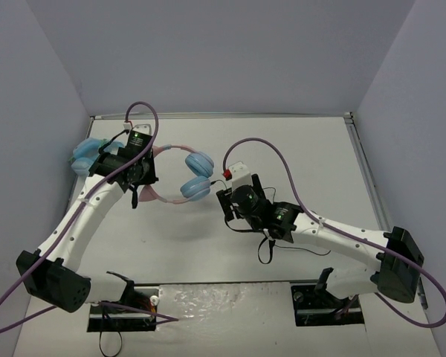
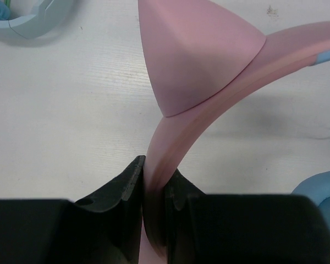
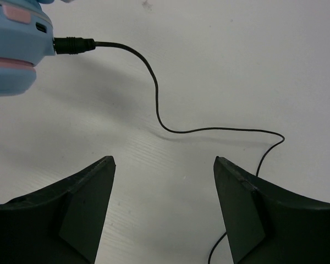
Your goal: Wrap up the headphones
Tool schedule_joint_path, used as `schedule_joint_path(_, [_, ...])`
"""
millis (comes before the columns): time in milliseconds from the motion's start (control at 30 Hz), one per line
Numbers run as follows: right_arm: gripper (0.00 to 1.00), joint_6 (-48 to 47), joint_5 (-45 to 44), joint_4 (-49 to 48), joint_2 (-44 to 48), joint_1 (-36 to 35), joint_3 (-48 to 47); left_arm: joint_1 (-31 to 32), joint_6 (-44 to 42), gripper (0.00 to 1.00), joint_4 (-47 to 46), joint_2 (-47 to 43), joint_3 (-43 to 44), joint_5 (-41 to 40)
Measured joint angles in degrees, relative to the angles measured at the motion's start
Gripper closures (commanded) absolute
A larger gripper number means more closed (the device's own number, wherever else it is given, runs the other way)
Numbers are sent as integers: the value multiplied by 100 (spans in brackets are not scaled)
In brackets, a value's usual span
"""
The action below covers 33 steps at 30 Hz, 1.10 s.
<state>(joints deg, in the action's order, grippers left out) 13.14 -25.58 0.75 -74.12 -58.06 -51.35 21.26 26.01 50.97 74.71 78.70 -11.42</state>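
The headphones (image 1: 195,178) are held up over the table's middle left, two light blue ear cups joined by a pink cat-eared headband (image 2: 209,110). My left gripper (image 1: 143,177) is shut on that headband; in the left wrist view the pink band is pinched between the jaws of the left gripper (image 2: 154,181), just below a cat ear (image 2: 192,49). A thin black cable (image 3: 157,104) is plugged into an ear cup (image 3: 14,49) and snakes across the table. My right gripper (image 3: 164,162) stands open just short of the cable with nothing between its fingers, to the right of the ear cups (image 1: 224,208).
A light blue looped item (image 1: 85,155) with green parts lies at the far left against the wall, behind the left arm, its edge also at the top left in the left wrist view (image 2: 33,19). A loop of black cable (image 1: 264,249) hangs under the right arm. Grey walls enclose the table.
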Motion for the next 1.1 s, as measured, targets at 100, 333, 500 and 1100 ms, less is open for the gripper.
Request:
schedule_joint_path(100, [31,-84,-128,-697,143,-13,407,-2,-1,100,65,12,92,34])
schedule_joint_path(333, [33,-165,-540,-1763,149,-15,662,-2,-1,100,197,51,191,149])
schedule_joint_path(500, [35,-178,-741,-2291,-140,-15,668,-7,-1,100,361,56,407,252])
schedule_joint_path(1100, [48,-341,-957,-2810,-433,187,684,-7,1,100,746,-35,1014,455])
